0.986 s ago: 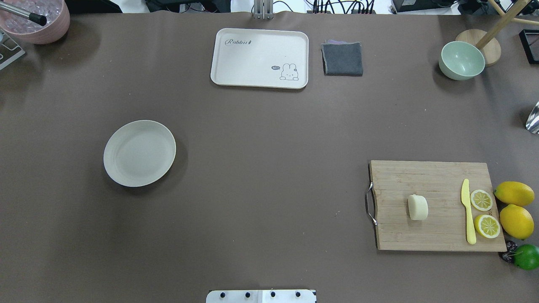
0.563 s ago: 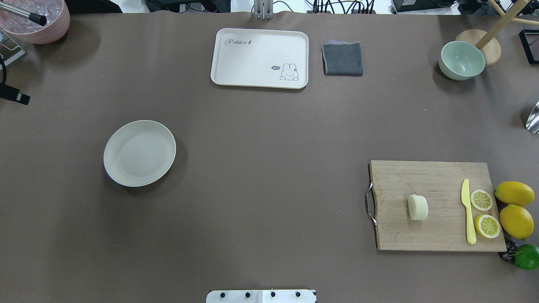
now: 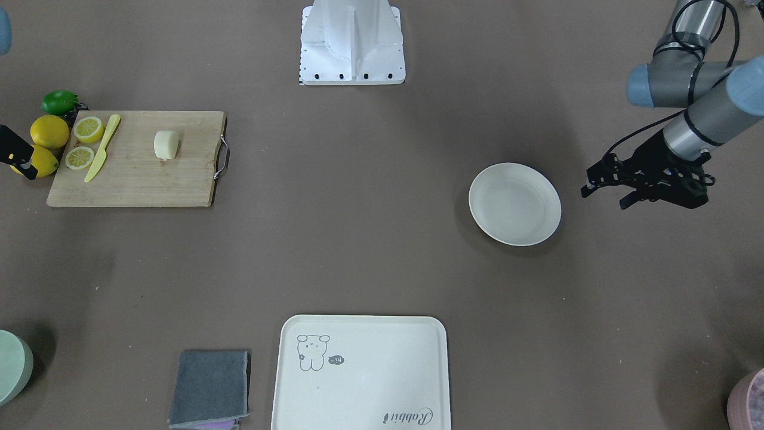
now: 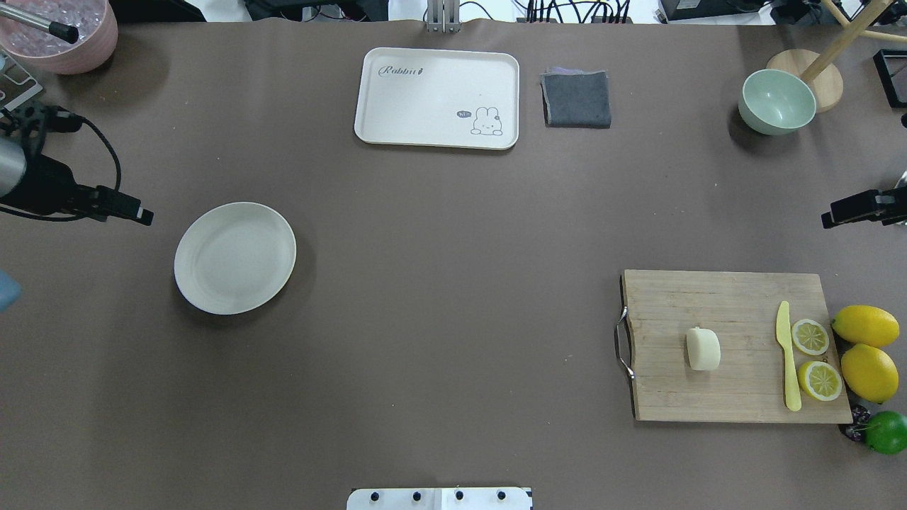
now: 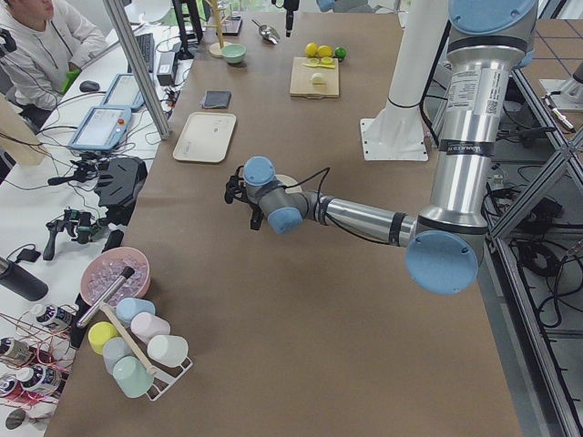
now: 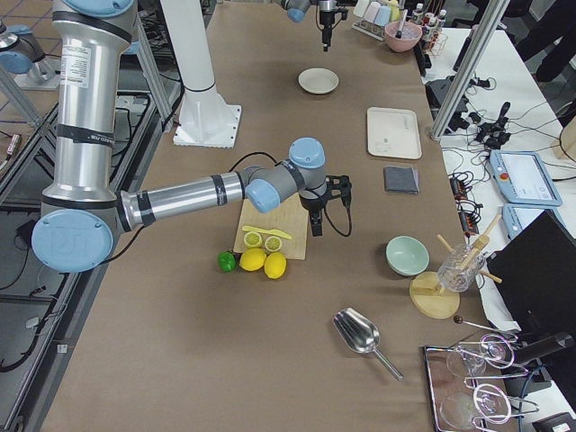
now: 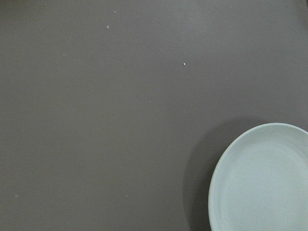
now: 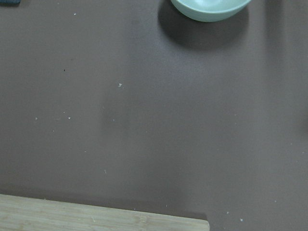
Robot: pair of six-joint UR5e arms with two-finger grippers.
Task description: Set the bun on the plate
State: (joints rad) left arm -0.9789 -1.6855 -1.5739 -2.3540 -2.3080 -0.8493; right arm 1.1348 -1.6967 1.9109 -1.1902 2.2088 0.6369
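Observation:
The pale cream bun (image 4: 703, 348) lies on a wooden cutting board (image 4: 708, 297) at the right, also seen in the front view (image 3: 166, 145). The round off-white plate (image 4: 234, 258) sits bare on the left side of the table; its rim shows in the left wrist view (image 7: 262, 183). My left gripper (image 3: 606, 197) hovers just outside the plate's left edge, its fingers apart and holding nothing. My right gripper (image 4: 832, 214) pokes in at the right edge, beyond the board's far side and well away from the bun. Whether it is open or shut does not show.
A yellow knife (image 4: 786, 358), two lemon halves (image 4: 810, 336), whole lemons (image 4: 866, 326) and a lime (image 4: 886, 432) crowd the board's right end. Along the far side are a cream tray (image 4: 437, 98), a grey cloth (image 4: 576, 99), a green bowl (image 4: 776, 101) and a pink bowl (image 4: 64, 35).
The left gripper has come in from the left edge toward the plate. The right gripper has appeared at the right edge. Bun and plate have not moved.

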